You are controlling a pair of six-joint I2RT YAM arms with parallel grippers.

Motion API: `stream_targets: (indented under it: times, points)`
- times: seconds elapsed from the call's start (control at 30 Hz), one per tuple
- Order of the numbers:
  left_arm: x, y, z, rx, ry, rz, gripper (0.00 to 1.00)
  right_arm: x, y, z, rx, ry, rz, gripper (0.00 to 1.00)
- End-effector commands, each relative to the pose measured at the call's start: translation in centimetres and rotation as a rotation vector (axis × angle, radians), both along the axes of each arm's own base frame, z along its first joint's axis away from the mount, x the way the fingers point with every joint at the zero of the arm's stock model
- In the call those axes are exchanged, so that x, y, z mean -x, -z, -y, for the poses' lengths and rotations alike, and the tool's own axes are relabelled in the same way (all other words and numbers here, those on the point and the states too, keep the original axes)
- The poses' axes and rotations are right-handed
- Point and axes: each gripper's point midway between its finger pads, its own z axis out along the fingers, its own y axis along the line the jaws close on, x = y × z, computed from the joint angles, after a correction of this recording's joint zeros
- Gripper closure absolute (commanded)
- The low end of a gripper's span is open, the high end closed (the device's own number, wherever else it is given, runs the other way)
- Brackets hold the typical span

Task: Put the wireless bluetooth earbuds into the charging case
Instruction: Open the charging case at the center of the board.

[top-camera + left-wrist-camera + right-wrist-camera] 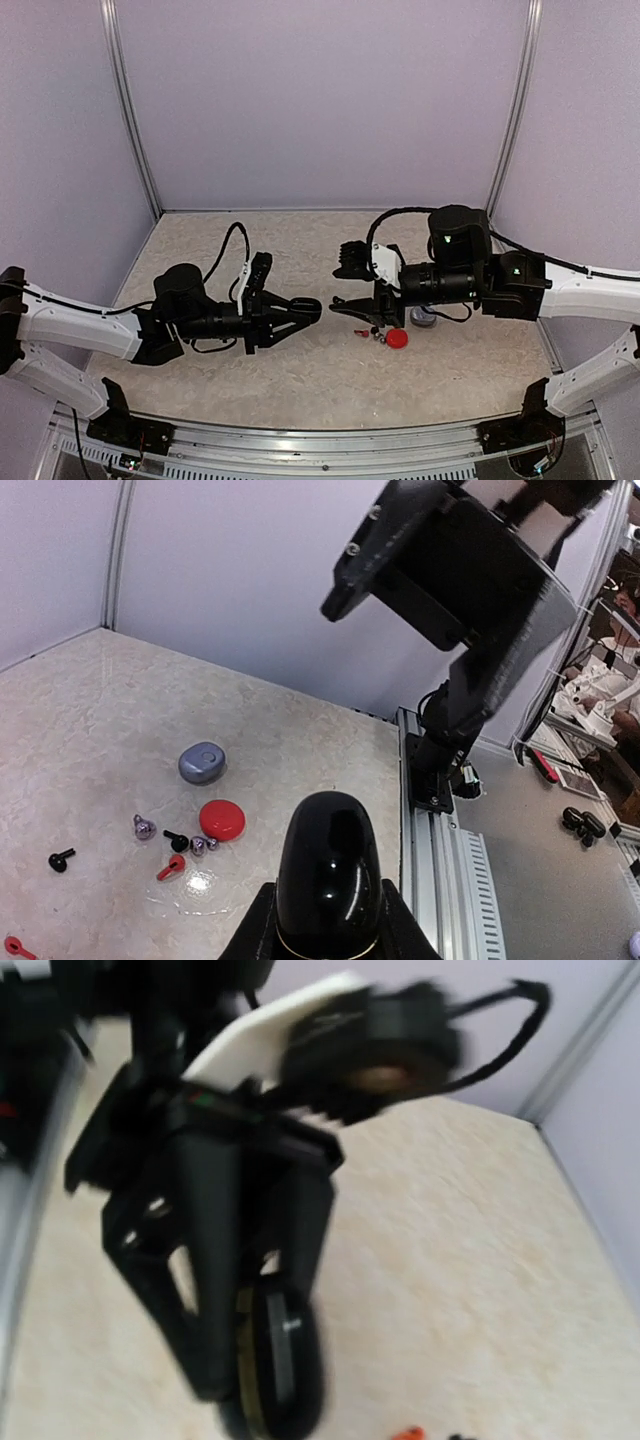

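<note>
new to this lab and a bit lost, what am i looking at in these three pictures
These are two robot arms bolted at a table's near edge. One picture looks down from above them; the other two come from a camera on each wrist. The left gripper is clamped on a glossy black case. The right gripper hangs open opposite it, apparently empty. On the table lie a grey case, a red case and six tiny earbuds: two red, two black, two silver.
</note>
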Motion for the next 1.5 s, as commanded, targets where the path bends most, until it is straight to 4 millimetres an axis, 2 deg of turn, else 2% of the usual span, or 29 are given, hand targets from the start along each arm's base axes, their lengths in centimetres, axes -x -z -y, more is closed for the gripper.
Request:
stream_targets:
  times: [0.0,0.3,0.43,0.67,1.0,1.23,1.33,1.47]
  points:
    - [2.3,-1.8,0.3,0.02,0.049,0.227,0.88,2.7,-1.1,0.2,-0.057,-0.153,-0.246,0.47]
    - [2.7,-3.0,0.9,0.001,0.006,0.326,0.9,4.3,0.1,-1.1,-0.029,-0.247,-0.416,0.56]
    - [2.9,-2.9,1.1,-0.014,0.002,0.348,0.9,4.0,-0.1,-1.7,-0.034,-0.248,-0.423,0.61]
    - [3.4,-2.8,1.4,-0.022,0.01,0.369,0.9,3.5,1.0,-2.4,-0.013,-0.24,-0.424,0.6]
    - [3.8,-3.4,1.5,0.0,0.026,0.376,0.9,3.1,3.6,-2.3,0.052,-0.211,-0.424,0.6]
    - [4.0,-3.3,1.7,0.003,0.041,0.37,0.89,2.9,3.9,-2.3,0.062,-0.207,-0.418,0.67]
    - [4.1,-3.3,1.7,0.006,0.044,0.369,0.86,2.8,4.1,-2.4,0.068,-0.201,-0.418,0.72]
    - [4.0,-3.2,1.6,0.004,0.035,0.365,0.76,2.7,3.5,-2.4,0.056,-0.197,-0.408,0.81]
